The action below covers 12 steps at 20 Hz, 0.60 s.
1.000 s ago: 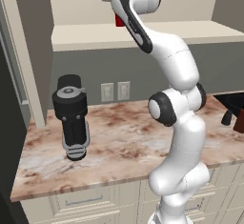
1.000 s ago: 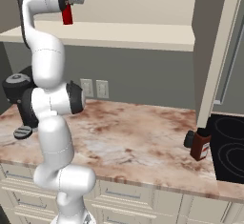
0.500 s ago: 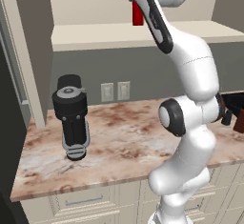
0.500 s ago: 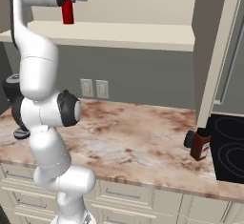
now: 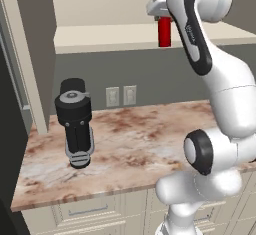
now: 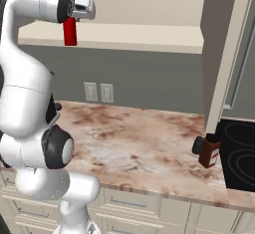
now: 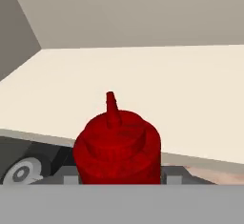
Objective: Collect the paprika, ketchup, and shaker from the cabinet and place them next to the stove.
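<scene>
Up at the cabinet (image 5: 100,39) shelf edge, my gripper (image 5: 164,20) is clamped on the ketchup (image 5: 164,31), fingers pressed against its sides near the top. From the hand view the bottle (image 7: 117,147) sits directly between my fingertips, nozzle pointing up toward me, its body hanging just in front of the shelf board.

Step in hand: carrying the ketchup out of the cabinet. The paprika (image 6: 209,151) already stands far below and off to my right, just beside the stove (image 6: 241,153).

Next move, as I judge it: swing down and right across the counter (image 6: 139,148), keep the bottle upright, set it near the paprika without knocking it.
</scene>
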### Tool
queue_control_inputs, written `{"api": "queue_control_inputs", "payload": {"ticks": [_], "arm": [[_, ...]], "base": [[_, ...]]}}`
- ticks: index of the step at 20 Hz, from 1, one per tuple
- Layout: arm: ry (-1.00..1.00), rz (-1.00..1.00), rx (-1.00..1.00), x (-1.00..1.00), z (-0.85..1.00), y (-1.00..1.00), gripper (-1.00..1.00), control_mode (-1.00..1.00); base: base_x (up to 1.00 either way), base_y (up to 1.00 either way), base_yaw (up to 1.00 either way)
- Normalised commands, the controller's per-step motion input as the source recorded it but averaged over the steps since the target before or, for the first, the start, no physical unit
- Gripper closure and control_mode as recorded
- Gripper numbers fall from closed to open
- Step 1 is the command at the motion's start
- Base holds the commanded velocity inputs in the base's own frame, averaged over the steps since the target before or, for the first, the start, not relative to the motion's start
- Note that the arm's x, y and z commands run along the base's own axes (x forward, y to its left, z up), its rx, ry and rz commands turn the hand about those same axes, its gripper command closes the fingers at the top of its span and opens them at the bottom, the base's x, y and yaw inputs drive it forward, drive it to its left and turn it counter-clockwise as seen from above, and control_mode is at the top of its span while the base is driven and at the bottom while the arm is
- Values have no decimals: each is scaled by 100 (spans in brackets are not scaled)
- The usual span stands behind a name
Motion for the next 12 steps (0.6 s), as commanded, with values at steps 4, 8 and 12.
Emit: {"api": "queue_control_inputs", "payload": {"ticks": [4,8,12], "arm": [[-1,6,0,-100,-64,-47,100,-100],[-1,9,0,-100,-60,-63,100,-100],[0,7,0,-74,-63,-70,100,-100]], "base": [[0,0,0],[0,0,0],[0,0,0]]}}
